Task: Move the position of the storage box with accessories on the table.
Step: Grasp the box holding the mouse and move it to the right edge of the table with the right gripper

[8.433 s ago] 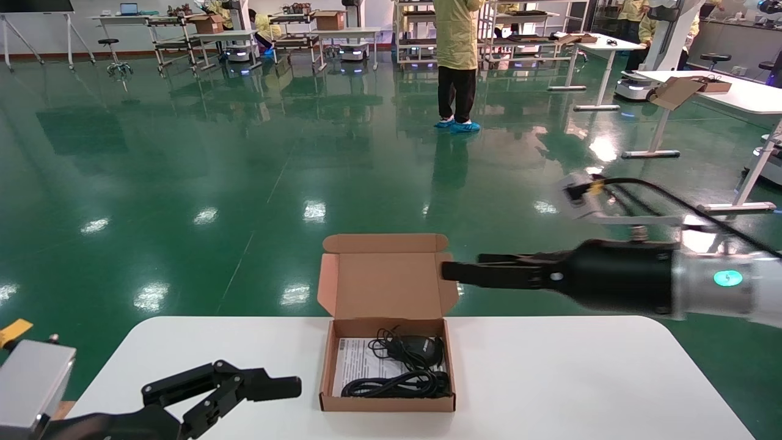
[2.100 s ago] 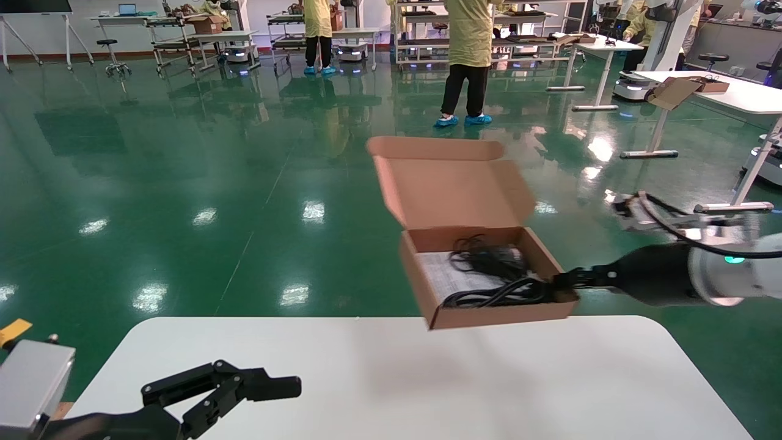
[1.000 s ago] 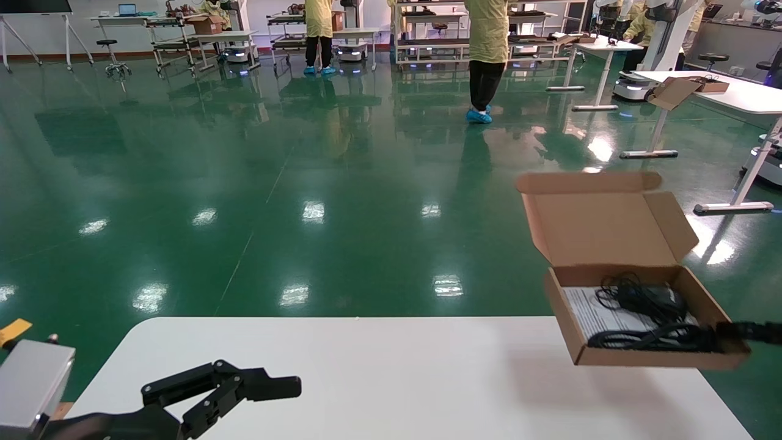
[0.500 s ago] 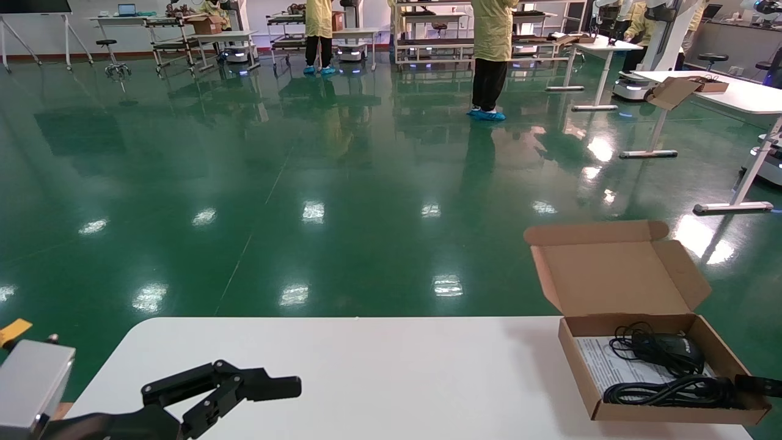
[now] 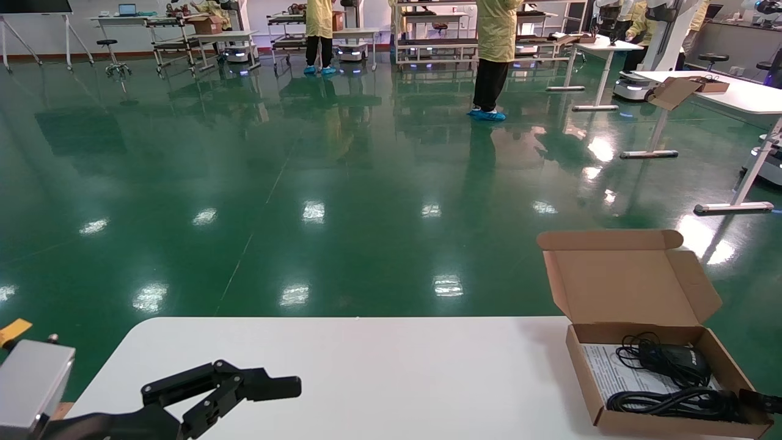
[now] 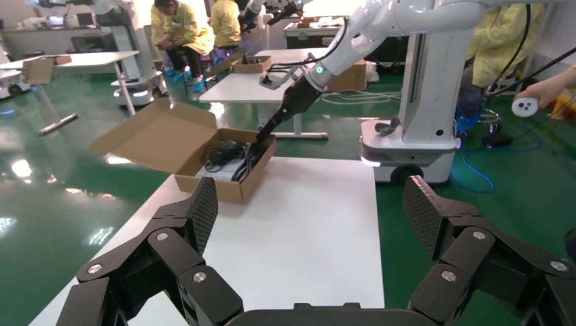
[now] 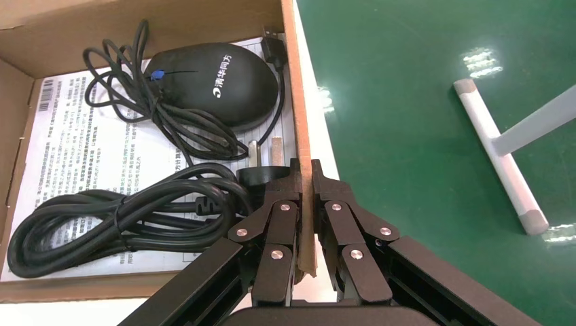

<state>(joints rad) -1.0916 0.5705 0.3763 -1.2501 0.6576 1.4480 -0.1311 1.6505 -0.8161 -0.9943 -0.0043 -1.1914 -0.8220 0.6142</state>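
Observation:
The storage box (image 5: 623,287), brown cardboard with its lid standing open, sits at the far right end of the white table (image 5: 379,379) and looks to be resting on it. Inside lie the accessories: a black mouse (image 7: 210,85), coiled black cables (image 7: 122,217) and a printed paper sheet (image 7: 75,136). My right gripper (image 7: 305,170) is shut on the box's right side wall (image 7: 301,102), one finger inside and one outside. In the head view only its tip (image 5: 760,400) shows. My left gripper (image 5: 278,391) is parked open at the table's near left, empty.
The box stands close to the table's right edge and front right corner. Green floor lies beyond. Far off are people in yellow coats (image 5: 495,36), shelving and other white tables, one holding another cardboard box (image 5: 678,91). My white body base (image 6: 407,146) stands at the table's near side.
The right gripper lifted the box from the table's middle, carried it right and lowered it; in the last half second it sank a little farther. The left arm stayed still.

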